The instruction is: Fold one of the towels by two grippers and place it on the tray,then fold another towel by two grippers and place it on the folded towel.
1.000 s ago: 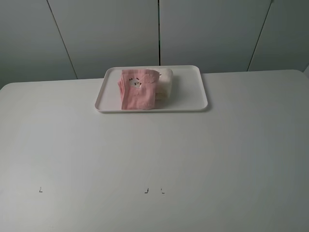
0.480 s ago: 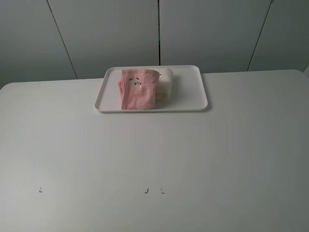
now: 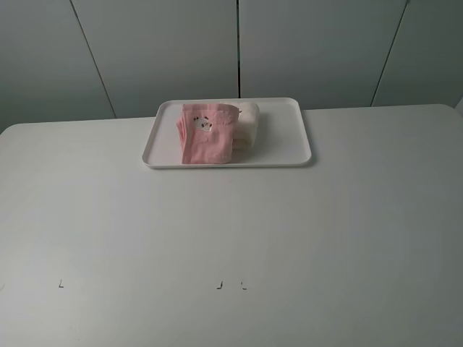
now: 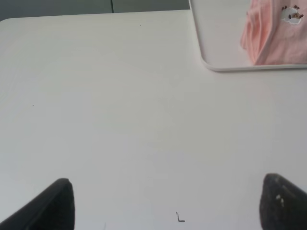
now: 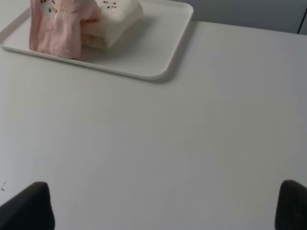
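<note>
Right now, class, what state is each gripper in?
Left gripper: open, holding nothing, above bare table.
Right gripper: open, holding nothing, well back from the tray.

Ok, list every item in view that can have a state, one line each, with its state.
Folded pink cloth towel: lying on top of the cream towel, overhanging its side.
Folded cream cloth towel: on the tray, under the pink one.
White rectangular plastic tray: flat on the table, holding both towels.
Left gripper: open, empty.
Right gripper: open, empty.

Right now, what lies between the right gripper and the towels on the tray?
Only bare table. In the right wrist view, the open right gripper looks across empty white tabletop to the tray, where the pink towel lies on the cream towel.
</note>
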Available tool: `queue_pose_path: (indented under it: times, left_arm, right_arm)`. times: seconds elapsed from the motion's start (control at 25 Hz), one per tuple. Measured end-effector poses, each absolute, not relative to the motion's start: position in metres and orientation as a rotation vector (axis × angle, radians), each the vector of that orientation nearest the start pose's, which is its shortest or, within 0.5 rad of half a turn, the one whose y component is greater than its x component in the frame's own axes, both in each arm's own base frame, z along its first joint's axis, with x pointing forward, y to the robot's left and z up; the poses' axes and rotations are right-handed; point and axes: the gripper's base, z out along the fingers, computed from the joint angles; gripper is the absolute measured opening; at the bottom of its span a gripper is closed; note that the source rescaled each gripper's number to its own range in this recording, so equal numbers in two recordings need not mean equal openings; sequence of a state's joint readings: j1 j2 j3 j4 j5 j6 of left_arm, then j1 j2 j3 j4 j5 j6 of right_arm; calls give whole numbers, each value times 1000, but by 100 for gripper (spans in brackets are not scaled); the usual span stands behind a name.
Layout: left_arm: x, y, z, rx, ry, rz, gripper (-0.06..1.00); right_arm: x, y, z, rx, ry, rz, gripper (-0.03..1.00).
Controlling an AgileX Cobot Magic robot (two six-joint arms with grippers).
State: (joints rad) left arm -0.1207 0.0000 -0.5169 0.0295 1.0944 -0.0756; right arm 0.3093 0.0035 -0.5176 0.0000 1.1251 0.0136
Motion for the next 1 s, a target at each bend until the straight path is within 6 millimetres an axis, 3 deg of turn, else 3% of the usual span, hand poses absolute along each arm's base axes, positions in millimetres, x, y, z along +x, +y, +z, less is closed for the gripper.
queue_pose_path:
  times: [0.76, 1.0]
  left_arm:
    - [-8, 1, 279, 44, 2059, -123, 99]
    - [-8, 1, 279, 6, 2058, -89, 99]
  right_arm:
    - [-8, -1, 278, -328, 2051, 222, 100]
    - [-8, 0, 278, -236, 2061, 168, 100]
